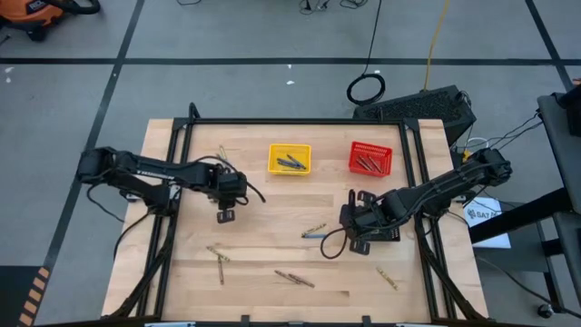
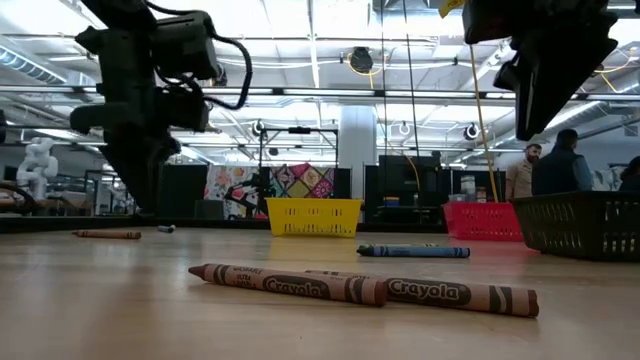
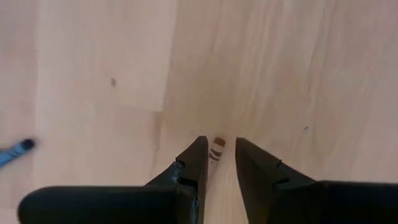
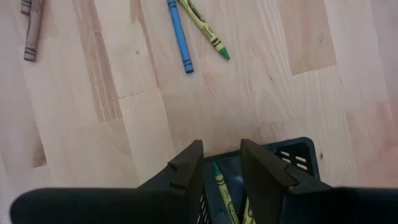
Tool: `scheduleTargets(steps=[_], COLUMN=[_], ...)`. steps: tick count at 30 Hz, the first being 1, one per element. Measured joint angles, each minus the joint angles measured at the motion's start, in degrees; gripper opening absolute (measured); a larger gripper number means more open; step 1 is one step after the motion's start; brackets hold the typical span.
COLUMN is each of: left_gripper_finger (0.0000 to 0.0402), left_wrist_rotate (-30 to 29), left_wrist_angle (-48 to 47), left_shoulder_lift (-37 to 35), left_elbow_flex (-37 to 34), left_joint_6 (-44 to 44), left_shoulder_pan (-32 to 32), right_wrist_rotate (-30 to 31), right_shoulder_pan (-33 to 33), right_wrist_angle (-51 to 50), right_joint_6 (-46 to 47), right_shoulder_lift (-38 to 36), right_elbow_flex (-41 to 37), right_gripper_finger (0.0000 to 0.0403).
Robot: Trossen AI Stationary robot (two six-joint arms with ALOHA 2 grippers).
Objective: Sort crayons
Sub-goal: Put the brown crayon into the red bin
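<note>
From above, you are hovering the left gripper [image 1: 225,214] over a brown crayon on the table [image 1: 272,245], while the right gripper [image 1: 359,243] is hanging by the black basket [image 1: 383,232]. The nearest loose work, that brown crayon, is sitting just under the left gripper, so that arm looks nearer. The yellow basket [image 1: 290,159] and red basket [image 1: 370,158] are waiting at the far edge.

From table height, you are seeing two brown crayons [image 2: 365,288] lying side by side in front.

Through the left wrist, your fingers [image 3: 198,163] are standing slightly apart, and a brown crayon tip [image 3: 216,149] is showing in the gap beneath.

Through the right wrist, your fingers [image 4: 189,167] are standing apart over the black basket, where a green crayon [image 4: 220,190] is lying; nothing looks gripped.
</note>
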Motion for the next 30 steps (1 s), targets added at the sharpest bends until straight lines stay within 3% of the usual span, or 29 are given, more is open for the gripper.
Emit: scheduleTargets(steps=[6, 16, 30], left_gripper_finger=[0.0077, 0.0077, 0.0074], left_wrist_rotate=[-0.4, -0.3, -0.9], left_wrist_angle=[-3.9, -4.7, -3.5], left_shoulder_lift=[4.6, 5.4, 12.9], left_elbow_flex=[0.0, 0.0, 0.4], left_joint_6=[-1.0, 2.8, 2.7], left_shoulder_pan=[0.4, 0.3, 0.3], right_wrist_rotate=[0.0, 0.2, 0.1], right_shoulder_pan=[0.0, 0.0, 0.0], right_wrist_angle=[0.9, 1.3, 1.8], right_joint_6=[-0.5, -1.8, -1.7], right_shoulder_lift=[0.0, 0.0, 0.0], right_elbow_flex=[0.0, 0.0, 0.0], right_gripper_finger=[0.0093, 0.0093, 0.0093])
